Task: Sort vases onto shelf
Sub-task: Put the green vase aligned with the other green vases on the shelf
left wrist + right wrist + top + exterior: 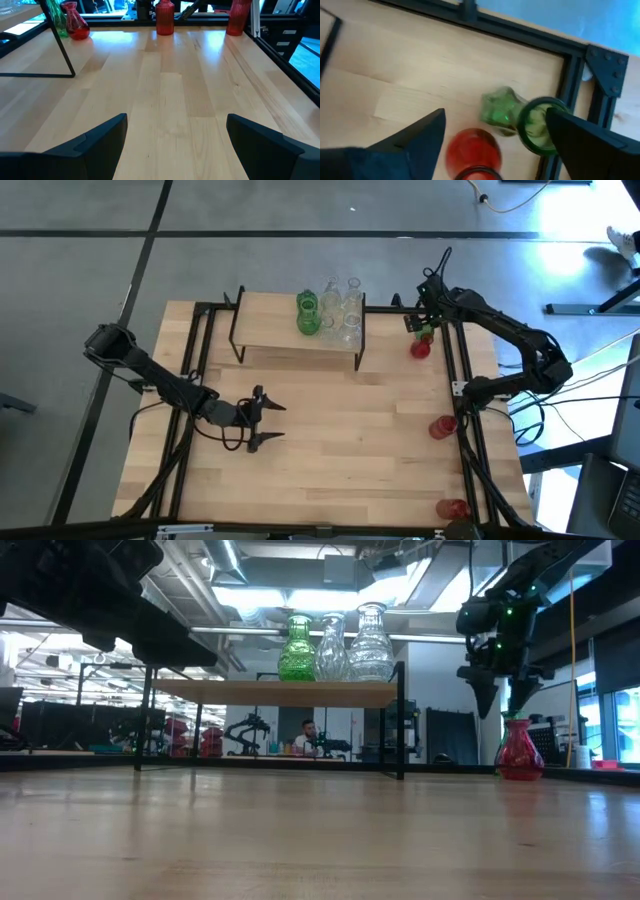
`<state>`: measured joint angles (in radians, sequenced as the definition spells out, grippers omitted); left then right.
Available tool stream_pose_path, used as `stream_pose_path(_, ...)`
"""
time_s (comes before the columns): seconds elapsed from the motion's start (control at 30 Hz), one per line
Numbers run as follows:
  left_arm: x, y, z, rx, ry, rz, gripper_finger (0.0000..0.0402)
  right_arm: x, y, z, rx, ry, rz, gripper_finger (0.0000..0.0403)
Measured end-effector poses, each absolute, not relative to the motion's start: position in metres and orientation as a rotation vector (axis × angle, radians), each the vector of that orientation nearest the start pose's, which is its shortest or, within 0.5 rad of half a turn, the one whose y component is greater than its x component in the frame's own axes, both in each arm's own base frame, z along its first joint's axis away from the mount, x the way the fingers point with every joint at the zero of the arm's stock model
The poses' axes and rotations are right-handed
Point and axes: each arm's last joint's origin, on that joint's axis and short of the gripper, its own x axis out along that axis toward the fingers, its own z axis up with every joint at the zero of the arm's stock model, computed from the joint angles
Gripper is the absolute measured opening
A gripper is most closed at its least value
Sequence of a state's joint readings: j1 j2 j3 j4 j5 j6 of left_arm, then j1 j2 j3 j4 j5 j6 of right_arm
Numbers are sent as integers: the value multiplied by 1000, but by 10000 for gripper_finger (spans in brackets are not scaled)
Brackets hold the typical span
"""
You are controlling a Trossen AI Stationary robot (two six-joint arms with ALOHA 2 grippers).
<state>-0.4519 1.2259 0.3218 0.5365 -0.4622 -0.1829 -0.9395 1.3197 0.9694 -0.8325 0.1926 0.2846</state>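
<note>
The shelf point(290, 330) stands at the far middle of the tabletop point(330, 430). On its right half stand two green vases point(308, 313) and a cluster of clear vases point(342, 310), grouped close together; in the low view the green vases are leftmost, with clear vases point(370, 643) beside them.

The right pincer point(424, 317) hangs at the far right of the tabletop, just beyond the shelf's right end, pointing down. Its fingers are spread wide and grip nothing. Directly below it a red vase point(420, 348) stands upright on the tabletop; the low view shows the fingertips just above the neck of this red vase point(519, 751), not touching it. In the right wrist view a green vase mouth point(538, 124) appears between the fingers, beside the red vase point(473, 149).

Two further red vases stand along the right edge: one at mid depth point(442, 426), one at the near right corner point(452, 508).

The left pincer point(276, 422) waits above the near left of the tabletop, fingers wide apart, holding nothing.
</note>
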Motion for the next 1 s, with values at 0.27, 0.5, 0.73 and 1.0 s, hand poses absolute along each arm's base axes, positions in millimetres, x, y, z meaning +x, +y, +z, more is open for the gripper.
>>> stream_pose_path(0.27,201,-83,163,-19,327,41,336,134,-205,234,672,1109,-1154,259)
stream_pose_path(0.5,201,-83,163,-18,327,41,336,133,-206,233,660,1113,-1166,197)
stream_pose_path(0.73,201,-83,163,-18,327,41,336,133,-206,234,640,1124,-1155,99)
stream_pose_path(1.0,201,-83,163,-18,327,41,336,133,-206,233,584,1160,-1137,9)
